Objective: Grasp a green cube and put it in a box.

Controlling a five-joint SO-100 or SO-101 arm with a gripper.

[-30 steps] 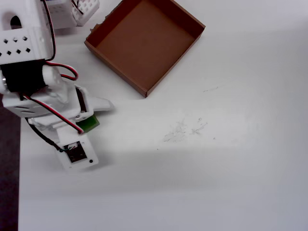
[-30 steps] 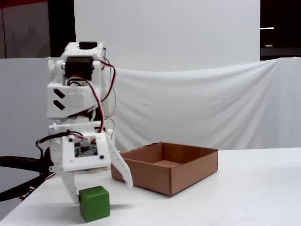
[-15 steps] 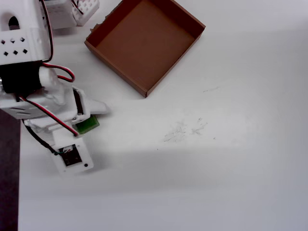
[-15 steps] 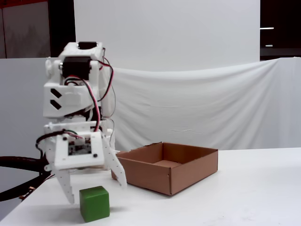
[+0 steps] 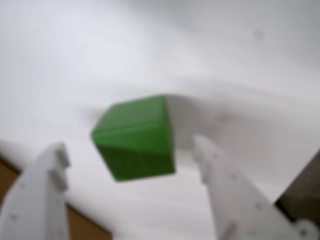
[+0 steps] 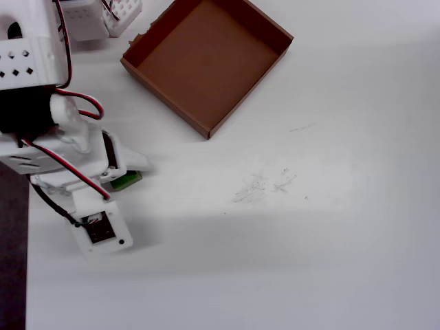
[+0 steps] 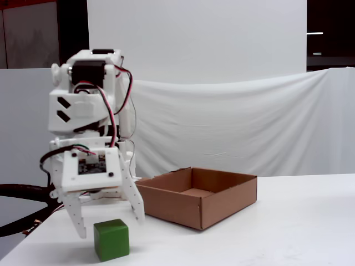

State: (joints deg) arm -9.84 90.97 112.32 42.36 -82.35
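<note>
The green cube (image 7: 111, 239) sits on the white table near its front left corner. It fills the middle of the wrist view (image 5: 135, 140), blurred, and peeks out from under the arm in the overhead view (image 6: 126, 181). My gripper (image 7: 108, 226) is open, with its white fingers (image 5: 50, 170) either side of the cube and clear of it, tips about level with the cube's top. The box (image 6: 206, 62), a shallow brown cardboard tray, stands empty further back on the table, to the right in the fixed view (image 7: 222, 205).
A small white perforated robot part shows beside the arm, left of the box. The table's left edge (image 6: 26, 275) runs close to the gripper. A white cloth backdrop (image 7: 233, 127) hangs behind the table.
</note>
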